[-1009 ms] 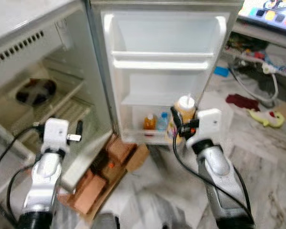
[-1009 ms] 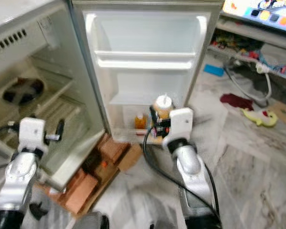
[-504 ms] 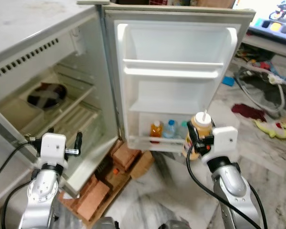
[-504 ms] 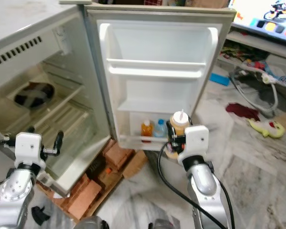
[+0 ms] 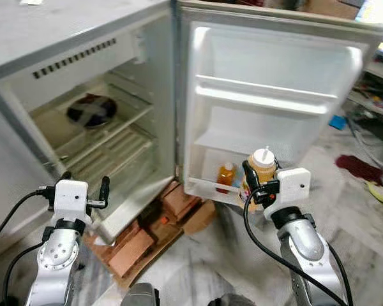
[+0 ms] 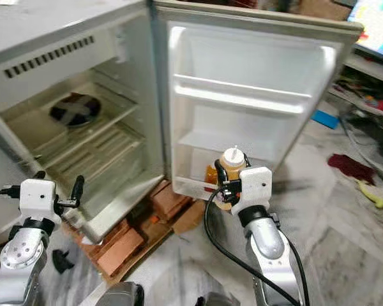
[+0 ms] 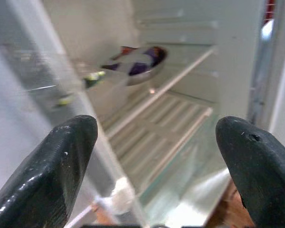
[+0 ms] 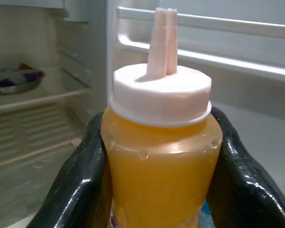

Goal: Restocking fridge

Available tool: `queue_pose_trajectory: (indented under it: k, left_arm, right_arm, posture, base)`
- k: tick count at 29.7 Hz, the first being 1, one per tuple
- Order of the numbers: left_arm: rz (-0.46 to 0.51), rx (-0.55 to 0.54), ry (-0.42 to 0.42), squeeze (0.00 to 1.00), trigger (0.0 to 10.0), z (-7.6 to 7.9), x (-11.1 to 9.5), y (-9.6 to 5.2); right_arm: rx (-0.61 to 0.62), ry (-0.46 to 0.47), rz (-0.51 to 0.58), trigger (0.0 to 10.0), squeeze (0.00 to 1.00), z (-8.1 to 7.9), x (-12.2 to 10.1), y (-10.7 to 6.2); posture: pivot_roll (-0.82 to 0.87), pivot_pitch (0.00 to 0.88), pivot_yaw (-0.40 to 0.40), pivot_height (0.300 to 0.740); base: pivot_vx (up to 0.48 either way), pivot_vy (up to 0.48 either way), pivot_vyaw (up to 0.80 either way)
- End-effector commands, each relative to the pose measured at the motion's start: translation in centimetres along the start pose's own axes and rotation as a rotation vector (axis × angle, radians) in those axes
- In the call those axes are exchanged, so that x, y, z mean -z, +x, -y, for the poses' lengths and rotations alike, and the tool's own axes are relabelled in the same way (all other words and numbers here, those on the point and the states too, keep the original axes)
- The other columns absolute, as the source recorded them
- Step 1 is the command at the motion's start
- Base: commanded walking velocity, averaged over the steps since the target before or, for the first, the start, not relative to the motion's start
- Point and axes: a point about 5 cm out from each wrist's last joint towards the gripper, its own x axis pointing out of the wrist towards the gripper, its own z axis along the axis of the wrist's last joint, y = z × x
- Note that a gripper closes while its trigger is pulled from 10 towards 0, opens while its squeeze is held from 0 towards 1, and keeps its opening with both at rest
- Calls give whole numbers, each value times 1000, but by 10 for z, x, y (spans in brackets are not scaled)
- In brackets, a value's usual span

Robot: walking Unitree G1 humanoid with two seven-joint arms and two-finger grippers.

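Behind the squeeze bottle [image 5: 263,167] held up by the right claw [image 5: 254,185], the lowest door bin [image 5: 212,189] is partly hidden: a small orange bottle [image 5: 226,174] stands in it, and whatever else sits beside that is covered by the claw's load. The right claw's two black fingers [image 8: 80,190] press against both sides of the squeeze bottle, which is upright, filled with orange-yellow liquid and capped white with a pointed nozzle; it hangs just in front of the open fridge door [image 5: 274,95], near the bin. The door's upper shelves [image 5: 262,99] look bare. Inside the fridge [image 5: 83,95], a dark bowl [image 5: 91,109] with a pale cross-shaped pattern rests on the upper wire shelf [image 5: 108,131]; its contents are too blurred to make out. The left claw [image 5: 84,190] is held low before the open cabinet, fingers [image 7: 61,166] spread wide with nothing between them. Reddish bricks [image 5: 154,223] lie under the fridge's front edge on the marble floor [image 5: 210,268].
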Motion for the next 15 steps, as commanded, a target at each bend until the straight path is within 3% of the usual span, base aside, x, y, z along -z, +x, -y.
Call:
queue_pose_trajectory:
  k: [1,8,15]
  left_arm:
    - [8,14,-3,0,10000,1,-3,5]
    - [13,18,-10,0,10000,4,-4,8]
    - [18,28,-8,0,10000,5,-5,9]
  right_arm:
    - [10,-6,-3,10000,0,3,0,-1]
    - [12,-6,-4,10000,0,5,0,2]
    - [11,-3,-5,10000,0,4,1,2]
  posture:
    - [-34,31,-41,740]
    - [-34,32,-38,740]
    - [-34,36,-36,740]
  base:
    - [0,0,0]
    - [0,0,0]
    - [344,215,0]
